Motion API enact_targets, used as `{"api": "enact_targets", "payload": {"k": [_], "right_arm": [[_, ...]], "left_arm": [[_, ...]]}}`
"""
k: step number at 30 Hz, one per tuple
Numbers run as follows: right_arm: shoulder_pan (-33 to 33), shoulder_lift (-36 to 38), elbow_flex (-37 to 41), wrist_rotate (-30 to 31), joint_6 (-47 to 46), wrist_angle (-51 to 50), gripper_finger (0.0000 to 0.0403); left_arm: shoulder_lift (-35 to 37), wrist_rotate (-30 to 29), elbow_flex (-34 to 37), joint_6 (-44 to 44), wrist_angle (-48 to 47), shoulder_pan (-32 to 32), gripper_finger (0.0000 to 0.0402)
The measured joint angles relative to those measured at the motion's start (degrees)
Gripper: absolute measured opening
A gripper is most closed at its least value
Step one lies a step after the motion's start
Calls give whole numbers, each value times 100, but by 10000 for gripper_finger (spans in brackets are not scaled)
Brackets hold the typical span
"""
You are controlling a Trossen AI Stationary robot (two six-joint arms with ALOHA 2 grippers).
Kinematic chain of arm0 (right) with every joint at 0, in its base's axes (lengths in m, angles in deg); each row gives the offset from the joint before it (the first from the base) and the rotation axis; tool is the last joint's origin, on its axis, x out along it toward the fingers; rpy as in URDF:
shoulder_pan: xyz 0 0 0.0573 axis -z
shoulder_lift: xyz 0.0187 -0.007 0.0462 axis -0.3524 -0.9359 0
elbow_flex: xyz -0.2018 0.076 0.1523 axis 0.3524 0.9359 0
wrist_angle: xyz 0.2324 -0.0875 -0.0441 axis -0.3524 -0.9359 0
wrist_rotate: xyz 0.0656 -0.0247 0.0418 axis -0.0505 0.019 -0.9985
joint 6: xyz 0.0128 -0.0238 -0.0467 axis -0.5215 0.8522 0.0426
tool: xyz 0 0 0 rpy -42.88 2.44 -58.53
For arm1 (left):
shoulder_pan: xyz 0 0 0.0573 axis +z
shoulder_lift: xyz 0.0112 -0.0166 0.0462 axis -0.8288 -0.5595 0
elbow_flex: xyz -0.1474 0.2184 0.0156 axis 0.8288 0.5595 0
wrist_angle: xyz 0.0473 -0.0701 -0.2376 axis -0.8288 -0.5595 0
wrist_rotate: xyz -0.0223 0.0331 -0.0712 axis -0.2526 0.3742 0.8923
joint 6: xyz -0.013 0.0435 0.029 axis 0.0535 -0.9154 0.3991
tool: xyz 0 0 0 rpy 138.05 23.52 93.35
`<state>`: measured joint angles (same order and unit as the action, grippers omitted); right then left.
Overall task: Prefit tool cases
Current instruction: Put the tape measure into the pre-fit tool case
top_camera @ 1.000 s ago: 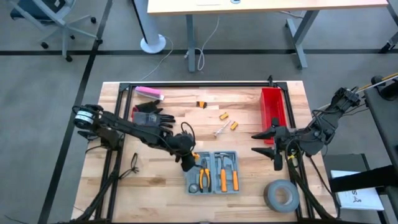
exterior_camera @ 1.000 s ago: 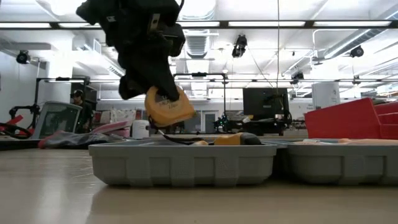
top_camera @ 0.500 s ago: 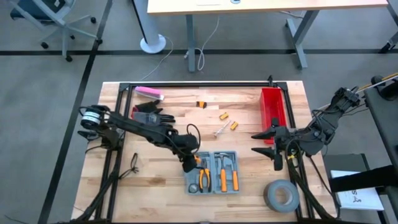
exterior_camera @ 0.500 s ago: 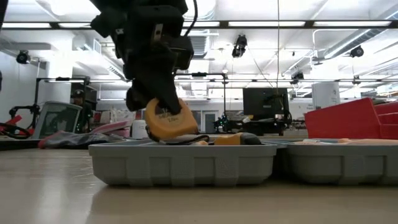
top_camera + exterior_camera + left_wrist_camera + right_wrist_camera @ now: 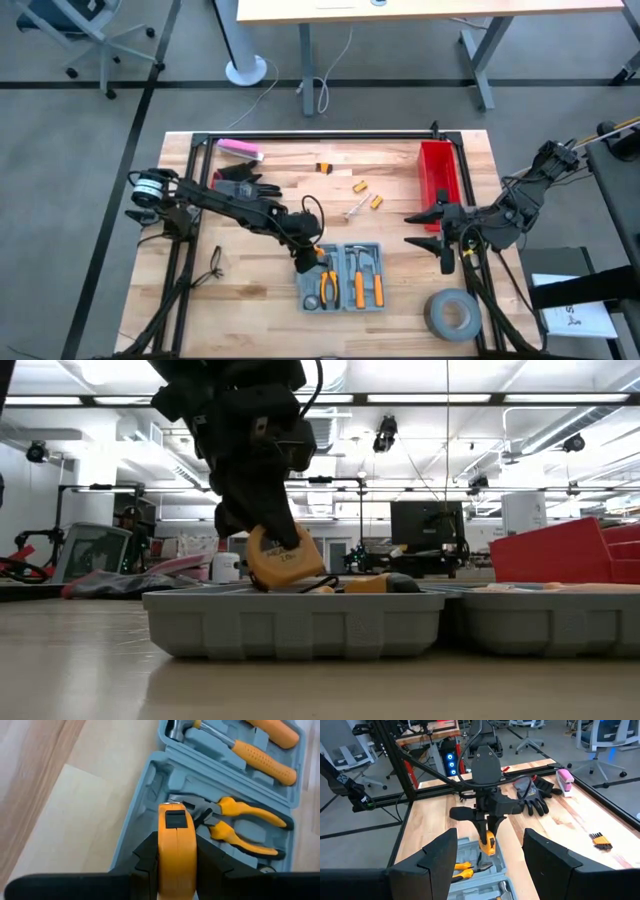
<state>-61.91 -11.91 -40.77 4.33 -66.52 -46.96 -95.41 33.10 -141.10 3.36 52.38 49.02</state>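
The tool case [image 5: 342, 275] lies open on the table, grey-blue, with orange-handled pliers [image 5: 240, 820] and a hammer [image 5: 250, 752] in its moulded slots. My left gripper [image 5: 305, 260] hangs over the case's left half, shut on a yellow tape measure [image 5: 285, 558]. In the low view the tape measure's bottom is level with the case's rim [image 5: 290, 596]; I cannot tell whether it touches the case. My right gripper [image 5: 416, 229] waits open, raised, to the right of the case. My left gripper pinches the tape measure's two flat sides [image 5: 176, 855] between its two fingers [image 5: 147, 857]. The fingers slant down from the table's left side. The tape measure stands on edge below the fingers, over the slot beside the pliers.
A red bin [image 5: 440, 170] stands at the far right and a grey tape roll [image 5: 452, 315] at the near right. Black gloves [image 5: 240, 185] and a pink object [image 5: 240, 150] lie at the far left. Small orange parts [image 5: 367, 190] lie behind the case.
My left gripper has come down and a little toward the table's right edge with the tape measure, rolling slightly. The tape measure, earlier well above the case, now sits level with its rim.
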Motion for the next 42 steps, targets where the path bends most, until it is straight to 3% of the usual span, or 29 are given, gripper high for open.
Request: {"api": "enact_targets", "payload": {"k": [9,22,42], "right_arm": [[0,13,0,0,0,4,201],[0,13,0,2,0,19,201],[0,13,0,46,2,13,201]], "left_arm": [[0,349,0,17,-102,0,76],[-275,1458,-4,24,31,0,76],[-195,1881,4,151,11,33,76]]}}
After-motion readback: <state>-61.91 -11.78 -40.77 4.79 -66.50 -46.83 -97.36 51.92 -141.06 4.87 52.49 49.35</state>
